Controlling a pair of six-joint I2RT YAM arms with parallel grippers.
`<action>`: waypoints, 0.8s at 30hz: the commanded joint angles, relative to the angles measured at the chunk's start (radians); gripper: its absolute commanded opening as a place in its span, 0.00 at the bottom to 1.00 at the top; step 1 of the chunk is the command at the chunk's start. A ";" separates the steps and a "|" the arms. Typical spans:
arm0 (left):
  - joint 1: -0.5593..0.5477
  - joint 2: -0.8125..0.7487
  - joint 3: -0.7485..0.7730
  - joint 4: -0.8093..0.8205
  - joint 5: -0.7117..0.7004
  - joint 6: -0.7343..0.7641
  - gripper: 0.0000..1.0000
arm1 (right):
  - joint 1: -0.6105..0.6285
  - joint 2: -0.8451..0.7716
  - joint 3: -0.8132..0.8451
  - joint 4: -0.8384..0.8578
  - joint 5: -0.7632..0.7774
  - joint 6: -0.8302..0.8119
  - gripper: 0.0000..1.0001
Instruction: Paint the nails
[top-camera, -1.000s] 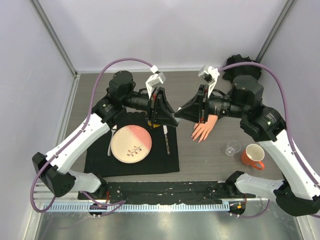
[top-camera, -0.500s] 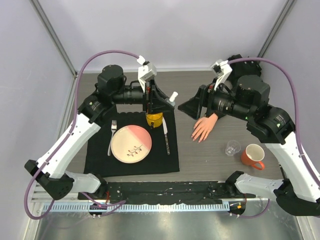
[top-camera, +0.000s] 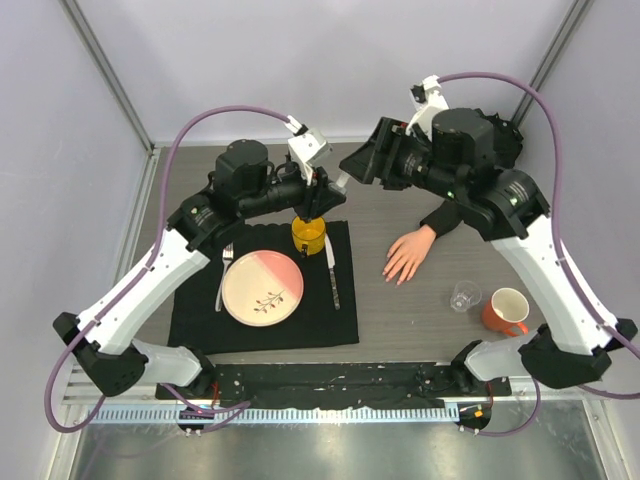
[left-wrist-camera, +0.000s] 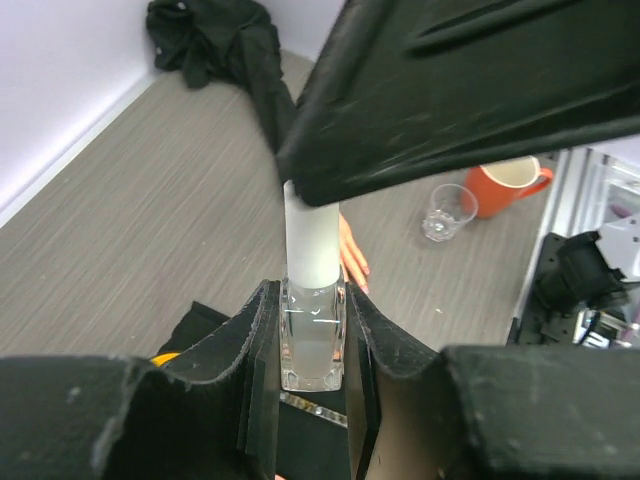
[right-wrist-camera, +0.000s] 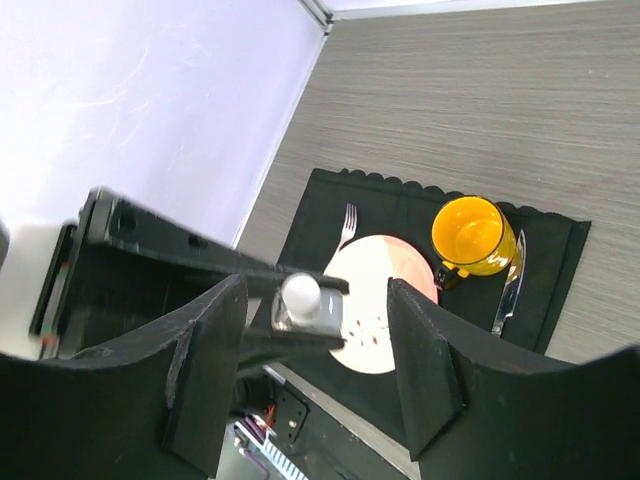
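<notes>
My left gripper is shut on a small clear bottle with a white cap and holds it in the air above the mat's far edge. My right gripper stands open just beyond the cap. In the right wrist view the cap shows between the spread fingers, touching neither. The mannequin hand lies flat on the table, fingers towards me. Its nails are tiny, and they also peek out behind the bottle as nails in the left wrist view.
A black placemat carries a pink plate, a fork, a knife and a yellow mug. A clear glass and an orange mug stand right of the hand. Black cloth lies at the back.
The right gripper, shut at the bottle a second ago, opened, drew back, then swung up and left to the cap. The left gripper kept the bottle and shifted it back and slightly left.
</notes>
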 joint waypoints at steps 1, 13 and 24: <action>-0.015 0.017 0.046 0.057 -0.091 0.026 0.00 | 0.014 0.041 0.084 -0.010 0.034 0.043 0.62; -0.031 0.029 0.043 0.094 -0.133 0.020 0.00 | 0.025 0.078 0.064 -0.030 -0.005 0.043 0.42; -0.022 -0.084 -0.052 0.123 0.146 0.023 0.00 | 0.023 0.020 -0.009 -0.013 -0.080 -0.101 0.01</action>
